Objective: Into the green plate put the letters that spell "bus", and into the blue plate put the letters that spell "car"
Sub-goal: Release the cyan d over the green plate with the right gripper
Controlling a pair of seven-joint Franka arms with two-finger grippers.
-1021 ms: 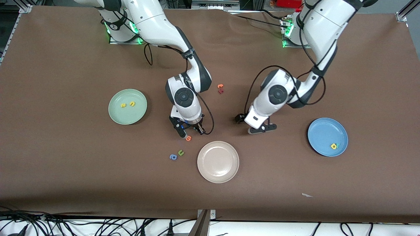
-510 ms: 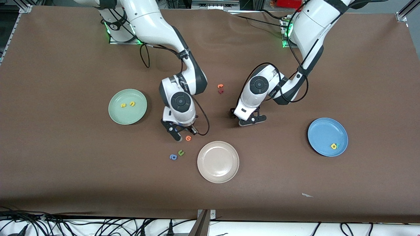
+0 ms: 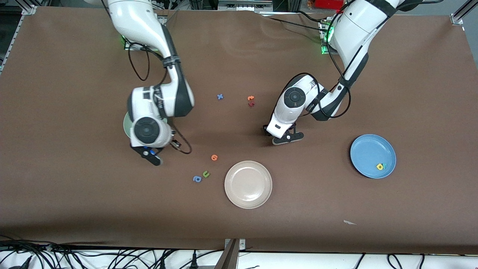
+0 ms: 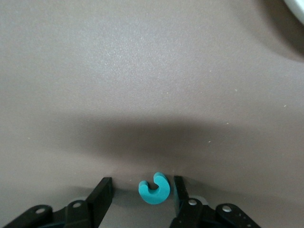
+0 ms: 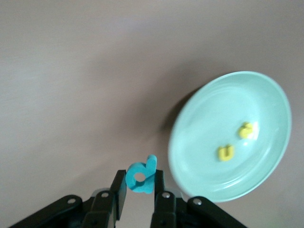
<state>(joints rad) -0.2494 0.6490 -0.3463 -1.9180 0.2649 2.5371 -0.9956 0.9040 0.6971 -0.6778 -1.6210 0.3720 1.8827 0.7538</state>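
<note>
My right gripper is shut on the teal b and hangs over the brown cloth just beside the green plate. In that plate lie the yellow u and the yellow s. In the front view the right gripper and its wrist hide most of the green plate. My left gripper is down at the table, open, with the teal c lying between its fingers, close to one of them. The left gripper is near the table's middle. The blue plate holds a yellow a with a small teal letter beside it.
A beige plate sits nearer to the camera, between the arms. An orange letter, an olive u and a blue a lie beside it. A blue x and orange and dark red letters lie farther back.
The right arm has carried the teal b from beside the orange letter toward the green plate, uncovering the blue x. The left gripper shifted toward the table's middle and its fingers have narrowed.
</note>
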